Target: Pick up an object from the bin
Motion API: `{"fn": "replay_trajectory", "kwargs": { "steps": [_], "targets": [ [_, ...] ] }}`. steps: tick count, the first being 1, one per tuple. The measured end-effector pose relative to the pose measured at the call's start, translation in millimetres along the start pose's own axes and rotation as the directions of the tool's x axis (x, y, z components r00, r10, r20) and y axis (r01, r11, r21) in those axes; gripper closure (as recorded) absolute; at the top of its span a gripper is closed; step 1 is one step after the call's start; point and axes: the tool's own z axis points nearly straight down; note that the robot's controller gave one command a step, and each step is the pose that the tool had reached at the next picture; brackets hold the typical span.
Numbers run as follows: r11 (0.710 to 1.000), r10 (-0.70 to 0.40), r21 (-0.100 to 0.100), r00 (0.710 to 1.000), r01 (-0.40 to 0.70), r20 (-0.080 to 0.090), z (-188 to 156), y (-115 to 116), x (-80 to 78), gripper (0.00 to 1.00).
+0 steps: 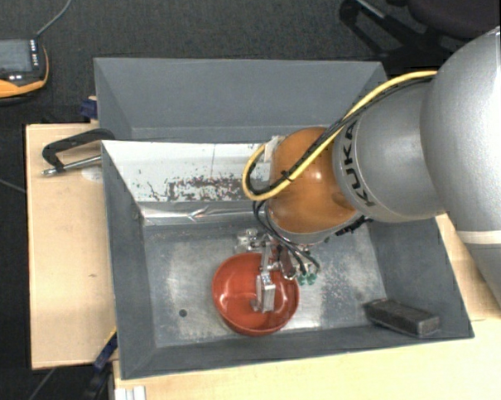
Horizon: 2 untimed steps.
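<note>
near the front wall of the grey bin (166, 265), about midway along it, sits a red bowl (234, 299). the gripper (268, 292) hangs straight down over the bowl's right half, with its metal tip low inside the hollow, close to the inner wall. that placement reads as a try for the rim: a bowl of this shape offers little to take hold of except its thin edge, so coming down at one side rather than over the centre makes sense. whether the pincer is spread, pressed together or pinching the rim cannot be told, because the orange wrist cover (304, 188) and the tool body crowd the view of the tip. the bowl is round, shallow and glossy red all over, mouth upward, with a smooth inside that holds nothing but the tool. it looks like light plastic, likely to slide or tip if pushed off-centre. it rests flat on the bin floor, well apart from a dark oblong block (402, 317) lying toward the front right corner.
</note>
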Motion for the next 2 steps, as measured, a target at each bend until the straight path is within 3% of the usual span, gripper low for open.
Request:
{"fn": "replay_trajectory", "kwargs": {
  "steps": [1, 2],
  "targets": [
    [0.993, -0.120, 0.000, 0.993, 0.120, 0.010, -16.0, -22.7, 39.3, 0.00],
    [0.993, -0.118, 0.000, 0.993, 0.118, 0.024, -17.9, -22.6, 35.7, 1.00]
  ]
}}
